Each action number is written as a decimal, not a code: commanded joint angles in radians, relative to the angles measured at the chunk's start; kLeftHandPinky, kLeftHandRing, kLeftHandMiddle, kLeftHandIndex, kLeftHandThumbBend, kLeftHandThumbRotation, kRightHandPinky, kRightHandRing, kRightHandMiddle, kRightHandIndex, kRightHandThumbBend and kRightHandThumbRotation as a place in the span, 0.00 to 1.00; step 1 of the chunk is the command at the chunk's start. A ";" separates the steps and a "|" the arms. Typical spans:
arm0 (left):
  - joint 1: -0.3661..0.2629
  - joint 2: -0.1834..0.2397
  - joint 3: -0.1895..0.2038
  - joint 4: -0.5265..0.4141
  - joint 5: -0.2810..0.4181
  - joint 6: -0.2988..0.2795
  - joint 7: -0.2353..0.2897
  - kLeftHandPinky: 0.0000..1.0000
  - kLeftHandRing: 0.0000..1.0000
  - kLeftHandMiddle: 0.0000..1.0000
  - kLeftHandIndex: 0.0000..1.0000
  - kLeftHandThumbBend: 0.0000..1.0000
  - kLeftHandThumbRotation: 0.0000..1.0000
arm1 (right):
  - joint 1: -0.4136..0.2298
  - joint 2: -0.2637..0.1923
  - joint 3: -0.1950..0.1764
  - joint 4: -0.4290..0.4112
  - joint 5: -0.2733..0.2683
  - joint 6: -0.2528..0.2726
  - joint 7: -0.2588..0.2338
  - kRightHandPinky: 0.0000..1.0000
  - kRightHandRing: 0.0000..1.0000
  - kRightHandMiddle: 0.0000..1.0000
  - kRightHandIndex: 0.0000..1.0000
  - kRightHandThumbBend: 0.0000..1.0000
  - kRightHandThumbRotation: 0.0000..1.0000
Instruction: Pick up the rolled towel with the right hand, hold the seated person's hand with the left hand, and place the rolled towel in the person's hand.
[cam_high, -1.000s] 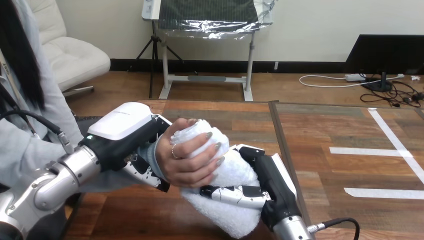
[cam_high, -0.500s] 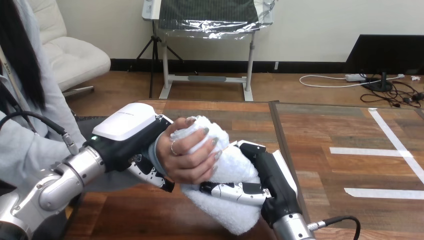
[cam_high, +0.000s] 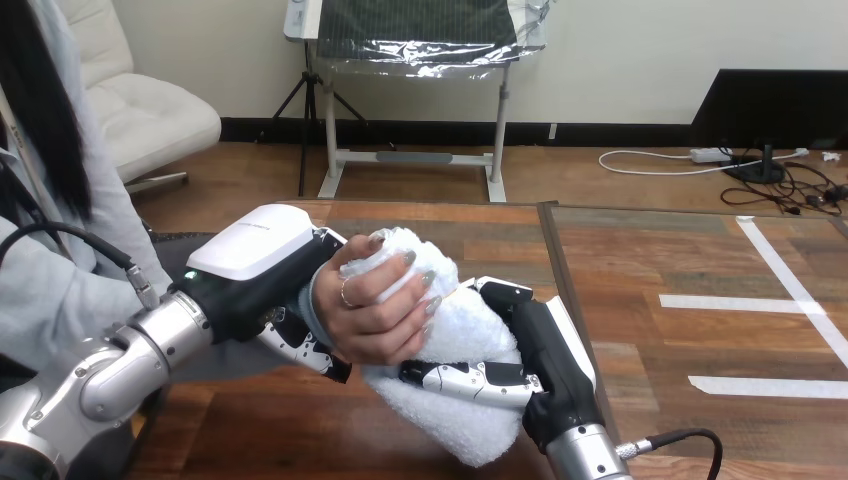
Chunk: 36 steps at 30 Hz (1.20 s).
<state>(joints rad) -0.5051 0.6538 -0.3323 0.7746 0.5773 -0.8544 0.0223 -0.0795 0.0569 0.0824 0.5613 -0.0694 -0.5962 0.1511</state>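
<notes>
A white rolled towel lies slanted above the table's near middle. The person's hand comes in from the left and is curled over the towel's upper end. My left hand sits at the person's wrist, its fingers curled under and round it. My right hand grips the towel's lower half from the right, with fingers wrapped across the front of the roll.
The wooden table stretches to the right with white tape marks on it. The person sits close at the left edge, their grey sleeve beside my left forearm.
The towel and both hands have stayed nearly in place. The person's fingers have closed a little tighter round the towel's top.
</notes>
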 joint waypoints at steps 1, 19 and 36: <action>-0.041 -0.017 0.024 0.000 -0.011 -0.013 0.029 0.29 0.32 0.36 0.38 0.95 0.00 | -0.084 0.007 0.012 -0.076 0.024 -0.002 0.017 0.15 0.20 0.29 0.32 0.61 0.00; -0.021 -0.006 0.033 -0.028 -0.037 -0.008 -0.006 0.37 0.40 0.45 0.48 0.92 0.04 | -0.072 -0.030 0.034 -0.143 -0.045 0.107 0.001 0.46 0.53 0.59 0.64 0.73 0.01; 0.019 0.006 0.051 -0.119 -0.039 0.036 -0.032 0.70 0.73 0.74 0.77 1.00 0.27 | -0.053 -0.091 0.072 -0.235 -0.090 0.238 0.040 0.86 0.83 0.81 0.90 0.77 0.40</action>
<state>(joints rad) -0.4764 0.6532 -0.3110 0.7294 0.5528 -0.8302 -0.0052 -0.0795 -0.0274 0.1253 0.3884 -0.1463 -0.3625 0.1772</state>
